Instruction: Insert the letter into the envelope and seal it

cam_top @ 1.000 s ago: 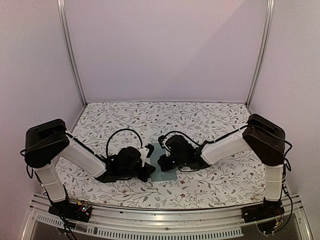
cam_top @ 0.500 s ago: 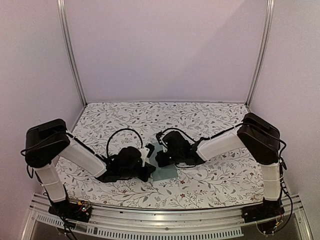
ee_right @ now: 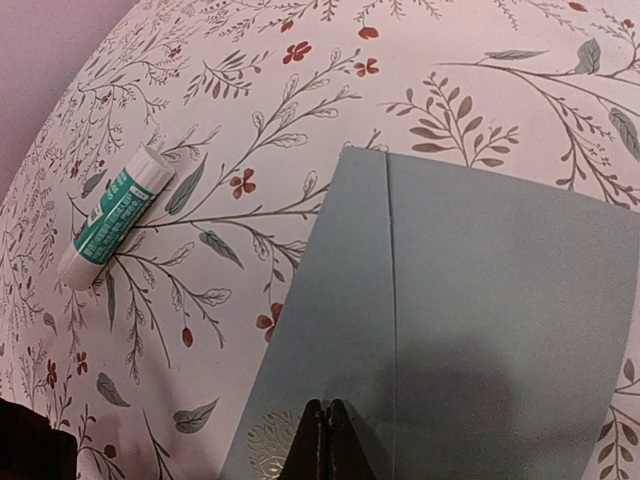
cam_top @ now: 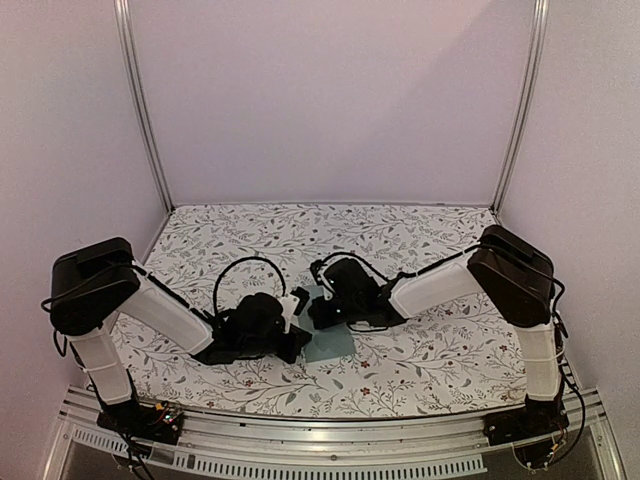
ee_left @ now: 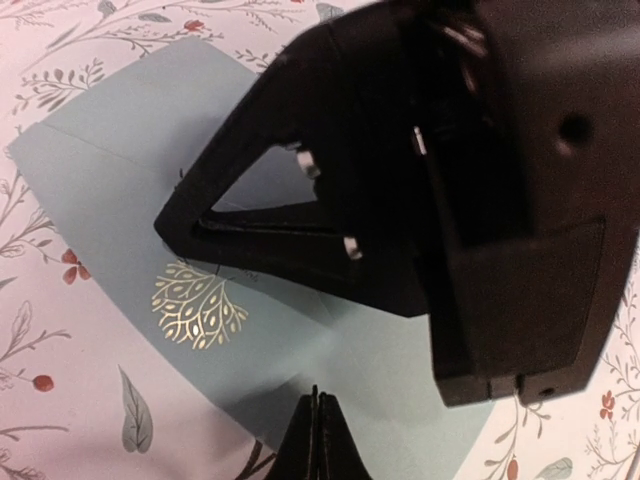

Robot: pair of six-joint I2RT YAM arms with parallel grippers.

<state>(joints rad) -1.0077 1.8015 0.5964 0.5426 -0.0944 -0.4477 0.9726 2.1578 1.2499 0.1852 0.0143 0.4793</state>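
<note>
Floral-patterned surface (cam_top: pixel 420 240), pale lilac walls (cam_top: pixel 330 100) behind. The teal envelope (cam_top: pixel 330 348) lies flat near the near edge's middle; left hand (ee_left: pixel 318 430) and right hand (ee_right: pixel 326 435), both with fingers pressed together, press down on it.

Bystanding items noted: table covering, glue stick, enclosure fittings.
The tablecloth (cam_top: pixel 400 235) is white with a printed pattern of grey-green leafy sprigs and small red flowers, and lies flat across the whole work surface. One glue stick (ee_right: pixel 115 215), white-bodied with a teal label carrying white print, lies on its side on the cloth, set diagonally in the right wrist view. Plain pale walls (cam_top: pixel 330 100) close off the back and sides. Two aluminium uprights (cam_top: pixel 140 110) stand at the rear corners, and a slotted aluminium rail (cam_top: pixel 330 440) runs along the near edge.
</note>
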